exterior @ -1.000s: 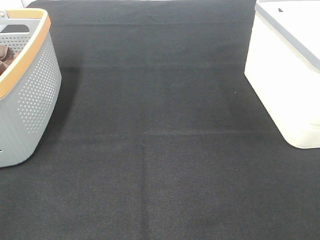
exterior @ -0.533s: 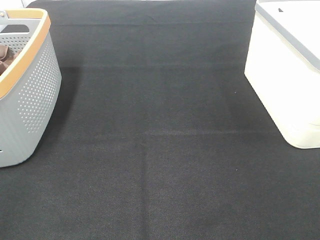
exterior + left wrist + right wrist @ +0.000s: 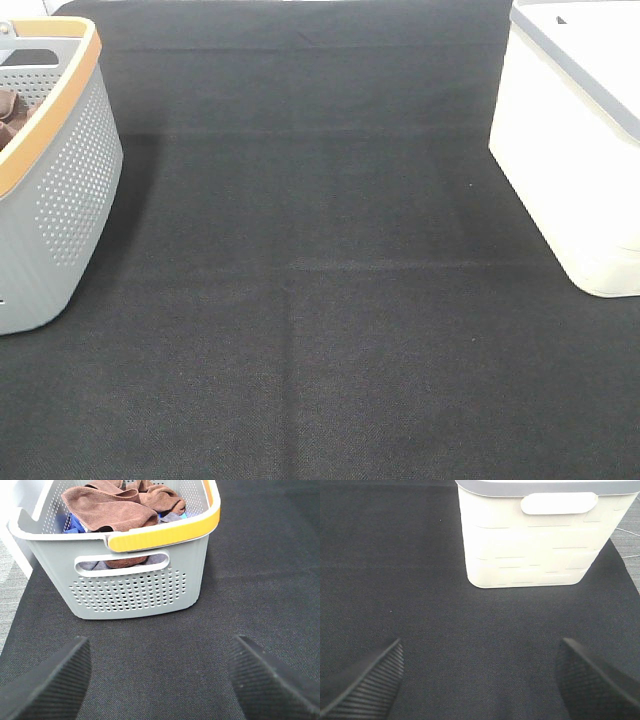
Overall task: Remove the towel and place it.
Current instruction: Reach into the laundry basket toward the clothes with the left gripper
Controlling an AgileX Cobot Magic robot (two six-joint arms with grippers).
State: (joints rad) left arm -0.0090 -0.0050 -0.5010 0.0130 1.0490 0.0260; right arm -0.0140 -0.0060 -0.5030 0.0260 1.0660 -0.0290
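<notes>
The towel [image 3: 117, 505], reddish-brown and crumpled, lies on top of other cloths inside the grey basket [image 3: 140, 587] with the orange-yellow rim. A small brown part of the towel [image 3: 8, 112] shows at the far left in the high view, inside the basket [image 3: 70, 190]. My left gripper [image 3: 159, 680] is open, its ribbed black fingertips [image 3: 47, 682] wide apart over the black mat, short of the basket's near wall. My right gripper [image 3: 480, 682] is open too, with nothing between its fingers, facing the white bin [image 3: 535, 545]. Neither arm shows in the high view.
A white bin [image 3: 575, 130] with a grey rim stands at the right edge of the black mat [image 3: 320, 300]. Blue and grey cloths [image 3: 75, 522] lie under the towel in the basket. The mat's left edge and grey floor [image 3: 12, 587] show beside the basket.
</notes>
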